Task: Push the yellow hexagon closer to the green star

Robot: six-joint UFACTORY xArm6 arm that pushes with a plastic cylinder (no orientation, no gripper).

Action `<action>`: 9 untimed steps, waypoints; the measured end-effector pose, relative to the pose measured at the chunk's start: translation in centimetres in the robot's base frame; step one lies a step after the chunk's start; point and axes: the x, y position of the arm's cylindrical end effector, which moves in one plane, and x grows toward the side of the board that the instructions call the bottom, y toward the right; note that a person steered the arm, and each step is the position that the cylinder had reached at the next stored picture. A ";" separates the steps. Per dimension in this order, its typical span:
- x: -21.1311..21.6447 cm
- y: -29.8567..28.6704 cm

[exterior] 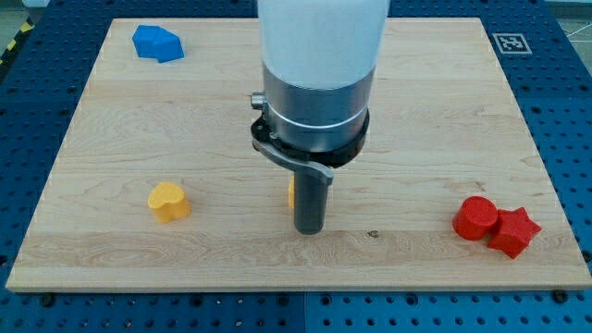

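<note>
Yellow hexagon (pixel 291 191) sits mid-frame, mostly hidden behind my tip (pixel 308 231) — touching or not, can't tell. Prob. light, stiff, slides easy; push a flat side. No gripper; green star not visible.

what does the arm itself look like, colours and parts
A wide white cylindrical arm body sits above a silver metal collar with a dark ring beneath. A grey metal bracket curves below it. The tool is a straight dark grey rod, my tip. No cables or markings show.
</note>
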 end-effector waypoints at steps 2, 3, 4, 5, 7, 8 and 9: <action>-0.6 -0.7; -0.4 -1.1; -0.7 -1.1; -0.7 -1.1; -5.0 -1.1; -5.0 -1.1; -4.0 -3.8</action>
